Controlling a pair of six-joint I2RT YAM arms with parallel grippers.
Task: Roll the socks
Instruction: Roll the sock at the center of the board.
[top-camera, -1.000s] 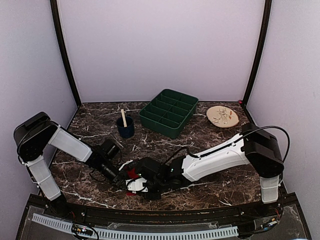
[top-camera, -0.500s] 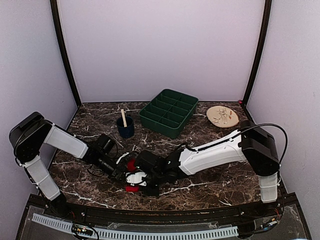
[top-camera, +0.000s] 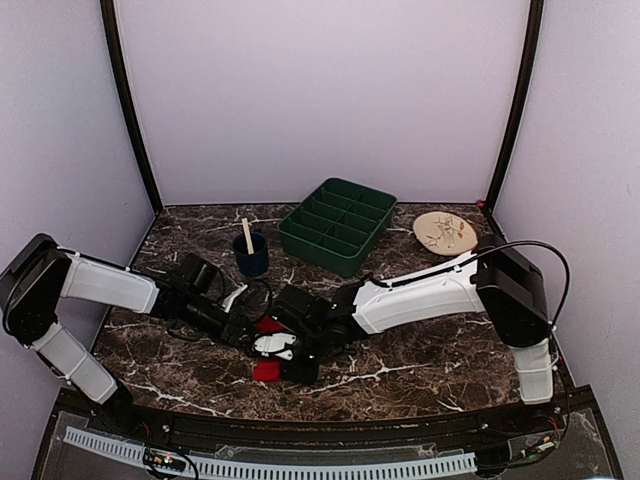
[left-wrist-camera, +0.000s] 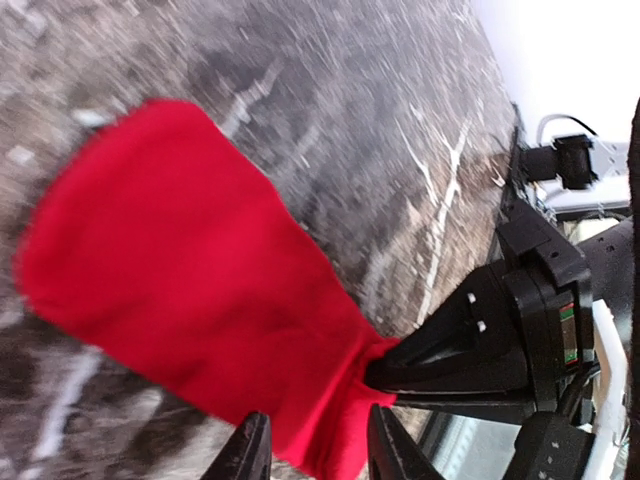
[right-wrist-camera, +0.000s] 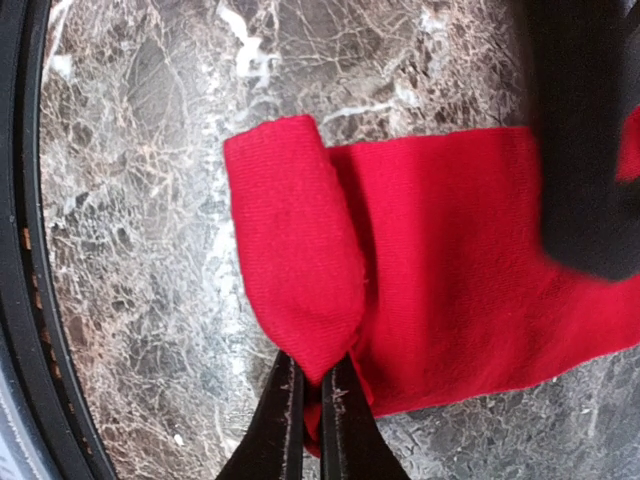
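A bright red sock (left-wrist-camera: 180, 270) lies flat on the marble table (top-camera: 430, 360), near the front between the two arms; in the top view a red part (top-camera: 265, 371) shows below the grippers. My right gripper (right-wrist-camera: 311, 400) is shut on a folded-over edge of the red sock (right-wrist-camera: 450, 280), lifting a small rolled flap. My left gripper (left-wrist-camera: 318, 455) stands open, its two fingertips on either side of the sock's near edge, right beside the right gripper's black fingers (left-wrist-camera: 450, 350). From above, both grippers (top-camera: 250, 332) (top-camera: 283, 352) meet over the sock. No other sock is in view.
A green compartment tray (top-camera: 338, 225) stands at the back centre. A dark blue cup (top-camera: 250, 256) with a wooden stick is to its left. A round wooden plate (top-camera: 445, 232) with small bits lies at the back right. The table's front rail (top-camera: 300, 425) is close.
My left gripper has opened and let go of the sock, and its arm has moved higher and further back. My right gripper has closed on the sock's fold and shifted slightly away from the front edge.
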